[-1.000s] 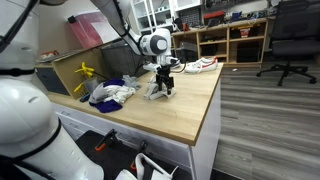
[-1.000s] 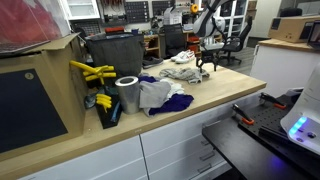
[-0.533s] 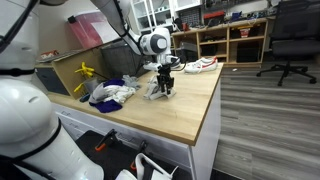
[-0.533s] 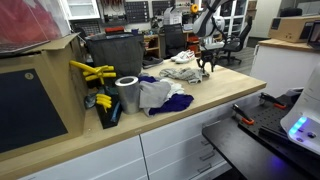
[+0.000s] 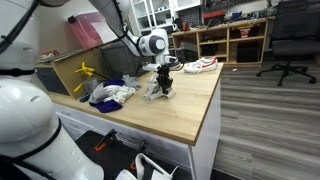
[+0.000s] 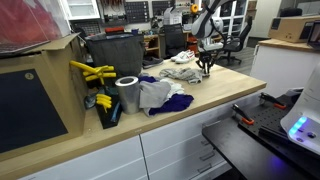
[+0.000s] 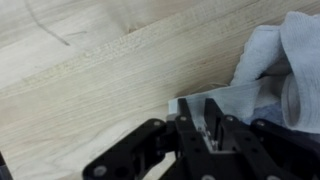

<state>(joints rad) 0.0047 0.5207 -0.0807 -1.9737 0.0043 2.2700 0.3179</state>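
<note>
My gripper (image 7: 199, 103) points down at the wooden table top (image 7: 90, 70). Its two black fingers stand only a narrow gap apart, closing on the near edge of a crumpled white cloth (image 7: 265, 50). In both exterior views the gripper (image 5: 163, 88) (image 6: 205, 68) sits low on the white cloth (image 5: 155, 92) (image 6: 183, 72), near the middle of the bench. The cloth spreads away to the right in the wrist view, and the fingers hide how much of it is between them.
A heap of white and blue cloths (image 5: 110, 93) (image 6: 160, 95) lies further along the bench. A white shoe (image 5: 203, 64) sits near the far corner. Yellow clamps (image 6: 90, 72), a grey roll (image 6: 127, 94) and a black bin (image 6: 115, 55) stand at one end. An office chair (image 5: 290, 40) stands on the floor.
The fingers have drawn together from wide open to a narrow gap round the cloth's edge. The arm has stayed in place.
</note>
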